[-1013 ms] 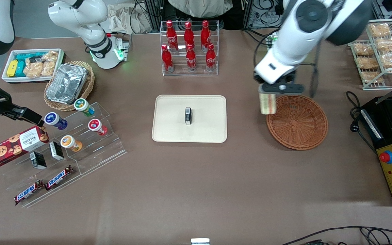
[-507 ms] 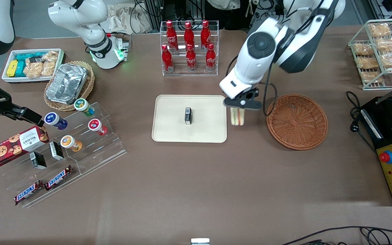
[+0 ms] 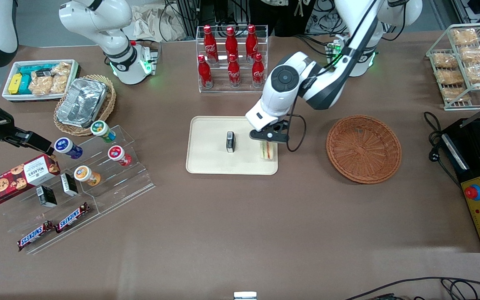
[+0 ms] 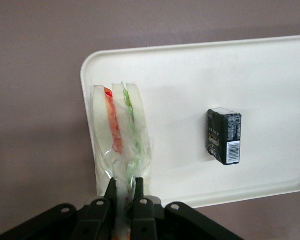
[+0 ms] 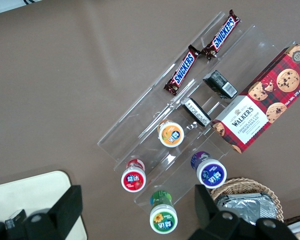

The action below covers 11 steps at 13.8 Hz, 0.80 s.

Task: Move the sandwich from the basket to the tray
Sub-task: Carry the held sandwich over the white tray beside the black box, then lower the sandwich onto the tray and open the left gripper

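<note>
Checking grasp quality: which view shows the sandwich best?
Left wrist view: the sandwich is left of centre, wrapper and filling layers clear, pinched by the gripper over the tray. Front view shows it only small, under the gripper. Right wrist view misses it.

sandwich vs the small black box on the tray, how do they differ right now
The sandwich is pale bread with red and green filling, wrapped in clear film; the black box is dark and printed. The sandwich is pinched by the gripper; the box lies free. Both are over the tray.

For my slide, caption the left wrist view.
The hand holds the wrapped sandwich over the tray, beside the small black box.
</note>
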### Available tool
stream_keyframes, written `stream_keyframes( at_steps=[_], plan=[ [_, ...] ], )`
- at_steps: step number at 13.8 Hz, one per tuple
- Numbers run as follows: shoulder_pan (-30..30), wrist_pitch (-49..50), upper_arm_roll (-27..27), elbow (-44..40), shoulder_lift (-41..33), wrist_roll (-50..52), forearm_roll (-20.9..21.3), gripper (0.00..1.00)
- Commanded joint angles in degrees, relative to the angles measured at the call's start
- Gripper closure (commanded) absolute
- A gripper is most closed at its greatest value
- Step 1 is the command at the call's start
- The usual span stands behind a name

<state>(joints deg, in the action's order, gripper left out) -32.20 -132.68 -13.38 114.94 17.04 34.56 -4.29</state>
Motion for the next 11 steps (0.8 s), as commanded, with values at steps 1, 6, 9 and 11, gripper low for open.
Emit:
stream_keyframes(
  at_steps=[1, 6, 9, 11],
  plan=[
    [-1.11, -3.63, 0.99, 1.51, 1.32, 1.03, 0.60, 1.00],
    [-1.72, -5.39, 1.16, 1.60, 3.52, 2.34, 3.23, 1.00],
    [-1.63, -6.62, 1.16, 1.60, 5.10, 2.44, 4.47, 1.00],
    [-1.63, -6.71, 1.16, 1.60, 5.28, 2.44, 4.47, 0.90]
  ],
)
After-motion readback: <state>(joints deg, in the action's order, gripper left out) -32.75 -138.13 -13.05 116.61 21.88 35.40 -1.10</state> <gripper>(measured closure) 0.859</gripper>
